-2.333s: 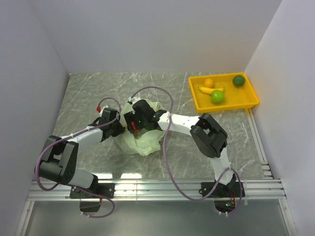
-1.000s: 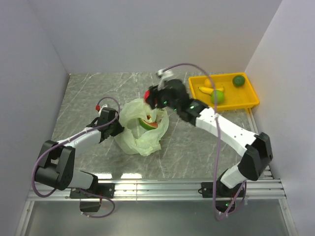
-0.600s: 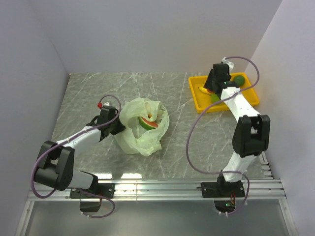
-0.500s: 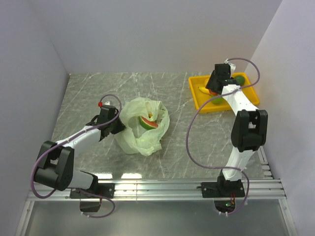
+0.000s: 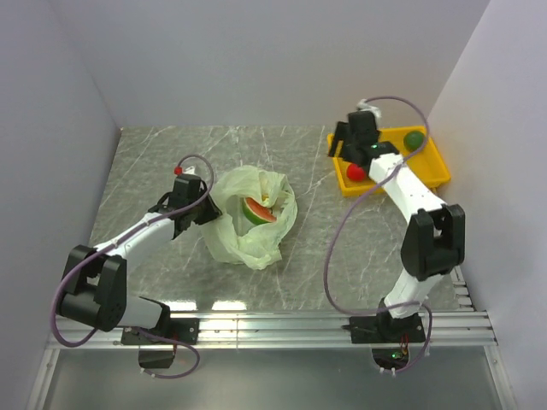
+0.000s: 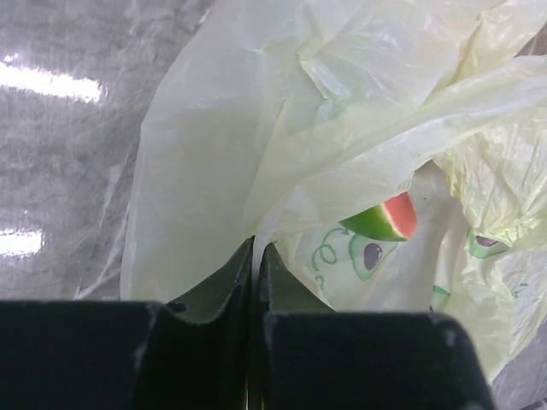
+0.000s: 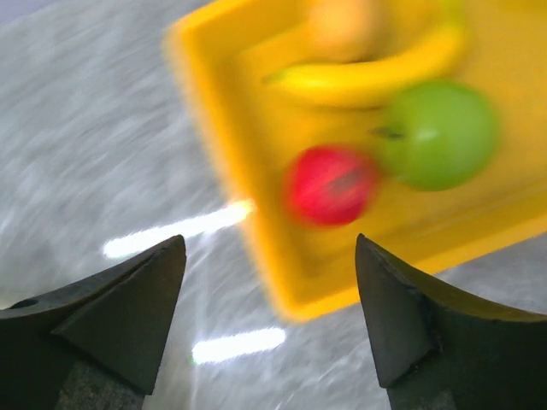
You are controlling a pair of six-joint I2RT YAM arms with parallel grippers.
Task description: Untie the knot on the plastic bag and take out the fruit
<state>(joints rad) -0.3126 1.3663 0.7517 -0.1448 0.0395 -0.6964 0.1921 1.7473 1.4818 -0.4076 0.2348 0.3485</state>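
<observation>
The pale green plastic bag [image 5: 248, 231] lies open at mid-table; no knot shows. A red watermelon slice [image 5: 257, 211] lies in its mouth and also shows in the left wrist view [image 6: 381, 220]. My left gripper [image 5: 195, 205] is shut on the bag's left edge [image 6: 256, 241], pinching the film. My right gripper [image 5: 344, 161] is open and empty over the left end of the yellow tray [image 5: 436, 175]. In the tray lie a red apple [image 7: 332, 184], a light green apple [image 7: 440, 132] and a yellow banana [image 7: 367, 73]. The right wrist view is blurred.
The tray stands at the back right by the right wall and also holds a small orange fruit [image 7: 342, 21] and a dark green round fruit [image 5: 414, 139]. White walls close in three sides. A metal rail [image 5: 273, 329] runs along the near edge.
My right gripper lifted a red apple out of the bag, carried it to the tray and let go; the apple now lies in the tray. My left gripper kept its hold.
</observation>
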